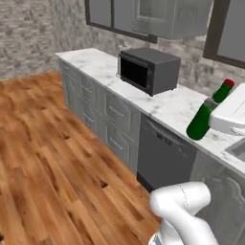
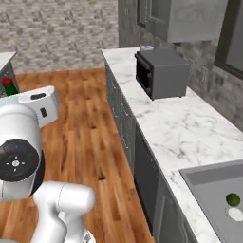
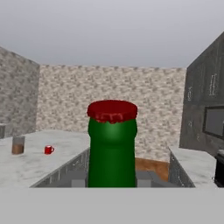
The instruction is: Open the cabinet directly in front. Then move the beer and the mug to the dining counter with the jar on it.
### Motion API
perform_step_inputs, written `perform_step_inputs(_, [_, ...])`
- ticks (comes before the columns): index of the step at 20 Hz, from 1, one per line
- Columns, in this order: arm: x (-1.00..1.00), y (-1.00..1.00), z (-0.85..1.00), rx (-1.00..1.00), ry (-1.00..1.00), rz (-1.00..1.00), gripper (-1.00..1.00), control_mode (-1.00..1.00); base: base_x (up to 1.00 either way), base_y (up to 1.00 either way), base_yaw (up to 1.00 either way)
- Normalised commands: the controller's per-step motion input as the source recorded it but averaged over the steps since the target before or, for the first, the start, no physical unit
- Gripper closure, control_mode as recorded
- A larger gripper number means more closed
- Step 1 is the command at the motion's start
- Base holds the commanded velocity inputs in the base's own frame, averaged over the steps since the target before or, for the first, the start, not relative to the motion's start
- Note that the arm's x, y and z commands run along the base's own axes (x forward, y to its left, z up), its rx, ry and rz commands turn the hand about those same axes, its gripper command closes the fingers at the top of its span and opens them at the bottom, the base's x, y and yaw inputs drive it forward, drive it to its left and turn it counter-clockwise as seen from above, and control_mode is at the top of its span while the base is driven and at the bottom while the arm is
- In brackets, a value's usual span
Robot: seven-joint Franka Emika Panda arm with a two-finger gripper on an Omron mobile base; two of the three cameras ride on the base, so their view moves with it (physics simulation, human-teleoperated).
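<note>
Hand view puts the slim dark-green glass beer bottle (image 3: 112, 148) with its red cap dead centre, rising from where the fingertips sit, so the jaws appear to pinch it near the shoulder, though the tips themselves are hidden and I say so with some caution. At nine o'clock from the bottle lies the white marble dining counter (image 3: 52, 162), carrying the small red mug (image 3: 49, 150) and, just beside it toward nine o'clock, the clear glass jar with brown contents (image 3: 18, 145).

By my judgement the mug is already delivered and the beer is mid-carry; the next move calls for travelling to that counter and lowering the bottle upright near the jar before letting go.

Left base view shows the bottle tilted beside the white gripper (image 1: 224, 115) at three o'clock.

Count: one bottle, one mug, one jar, one dark grey boxy microwave (image 1: 148, 70).
</note>
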Motion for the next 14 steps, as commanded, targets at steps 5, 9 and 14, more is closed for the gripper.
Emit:
perform_step_inputs(5, [0.00, 0.00, 0.00, 0.00, 0.00, 0.00, 1.00, 1.00, 1.00, 0.61, 0.10])
perform_step_inputs(9, [0.00, 0.00, 0.00, 0.00, 0.00, 0.00, 1.00, 1.00, 1.00, 0.47, 0.29])
perform_step_inputs(14, [0.00, 0.00, 0.00, 0.00, 0.00, 0.00, 1.00, 1.00, 0.48, 0.00, 0.89])
